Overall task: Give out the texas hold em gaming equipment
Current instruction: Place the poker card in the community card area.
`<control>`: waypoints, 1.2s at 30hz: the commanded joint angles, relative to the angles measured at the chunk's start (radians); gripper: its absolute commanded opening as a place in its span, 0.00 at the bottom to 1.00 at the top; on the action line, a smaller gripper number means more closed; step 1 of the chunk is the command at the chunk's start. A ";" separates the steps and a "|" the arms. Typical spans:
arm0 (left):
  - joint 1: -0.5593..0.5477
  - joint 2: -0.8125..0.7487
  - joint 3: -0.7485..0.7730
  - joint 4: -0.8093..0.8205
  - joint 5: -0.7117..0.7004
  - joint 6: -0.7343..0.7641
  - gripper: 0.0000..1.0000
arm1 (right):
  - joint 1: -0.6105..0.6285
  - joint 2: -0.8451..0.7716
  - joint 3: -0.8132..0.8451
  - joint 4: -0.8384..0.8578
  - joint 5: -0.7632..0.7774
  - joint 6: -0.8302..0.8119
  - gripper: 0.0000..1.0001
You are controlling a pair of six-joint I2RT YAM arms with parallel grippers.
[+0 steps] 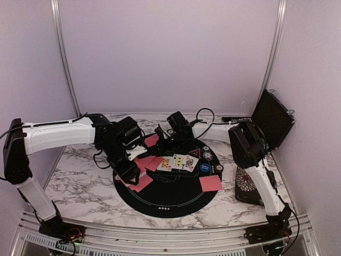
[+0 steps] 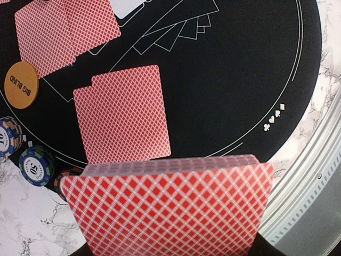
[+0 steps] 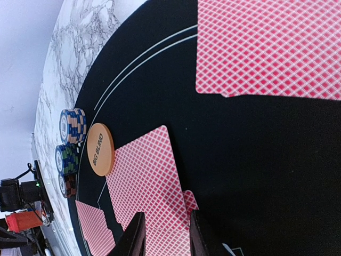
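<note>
Between the right fingers [image 3: 136, 240] lie red-backed cards [image 3: 149, 186] on the mat [image 3: 240, 160].

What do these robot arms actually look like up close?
Both the left arm and the right arm have white shells between bulky black joints, with thin black cables looping alongside. The right gripper ends in two slim black fingers. I see no markings.

Black mat [image 1: 170, 201], marble table [image 1: 80, 181], floral case [image 1: 249, 186]

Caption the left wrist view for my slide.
Held deck of red-backed cards in the foreground; beyond it, face-down cards and an orange Big Blind button on the black mat.
</note>
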 commanded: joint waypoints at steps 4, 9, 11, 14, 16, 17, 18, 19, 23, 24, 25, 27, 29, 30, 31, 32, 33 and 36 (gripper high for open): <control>0.006 -0.028 -0.004 0.006 0.004 -0.002 0.55 | 0.022 -0.037 0.039 -0.064 0.142 -0.048 0.32; 0.005 -0.027 -0.002 0.006 0.002 -0.002 0.55 | 0.029 -0.060 0.033 -0.066 0.166 -0.053 0.33; 0.005 -0.027 -0.003 0.005 0.003 -0.002 0.55 | 0.029 -0.069 0.030 -0.063 0.173 -0.053 0.34; 0.006 -0.027 -0.002 0.005 0.002 -0.002 0.55 | 0.029 -0.087 0.020 -0.061 0.186 -0.052 0.34; 0.005 -0.025 0.000 0.005 -0.001 -0.002 0.55 | 0.030 -0.105 0.008 -0.052 0.188 -0.049 0.35; 0.006 -0.025 -0.001 0.005 -0.002 -0.001 0.55 | 0.030 -0.114 0.000 -0.045 0.187 -0.046 0.37; 0.006 -0.024 -0.002 0.005 -0.002 -0.002 0.55 | 0.029 -0.124 -0.008 -0.039 0.187 -0.045 0.37; 0.006 -0.023 -0.001 0.004 -0.002 -0.003 0.55 | 0.030 -0.135 -0.016 -0.030 0.187 -0.043 0.38; 0.005 -0.021 0.001 0.003 0.001 -0.003 0.55 | 0.030 -0.181 -0.055 -0.007 0.183 -0.033 0.44; 0.005 -0.019 0.003 0.003 0.001 -0.002 0.55 | 0.028 -0.195 -0.065 -0.001 0.185 -0.031 0.45; 0.005 -0.018 0.003 0.003 0.000 -0.002 0.55 | 0.028 -0.206 -0.078 0.005 0.187 -0.028 0.47; 0.006 -0.014 0.006 0.003 0.000 -0.001 0.55 | 0.026 -0.235 -0.108 0.016 0.196 -0.022 0.52; 0.006 -0.011 0.008 0.002 -0.002 -0.004 0.55 | 0.020 -0.274 -0.151 0.037 0.216 -0.014 0.60; 0.005 -0.012 0.009 0.001 -0.002 -0.004 0.55 | 0.017 -0.297 -0.183 0.053 0.227 -0.009 0.66; 0.006 -0.010 0.009 0.000 -0.003 -0.005 0.55 | 0.012 -0.325 -0.215 0.080 0.242 0.000 0.72; 0.004 -0.008 0.010 -0.001 -0.005 -0.005 0.55 | 0.006 -0.354 -0.250 0.100 0.256 0.005 0.76; 0.005 -0.007 0.012 -0.002 -0.007 -0.007 0.55 | 0.000 -0.383 -0.287 0.119 0.268 0.011 0.81; 0.000 -0.001 0.020 -0.007 -0.017 -0.009 0.55 | -0.019 -0.470 -0.388 0.171 0.304 0.032 0.96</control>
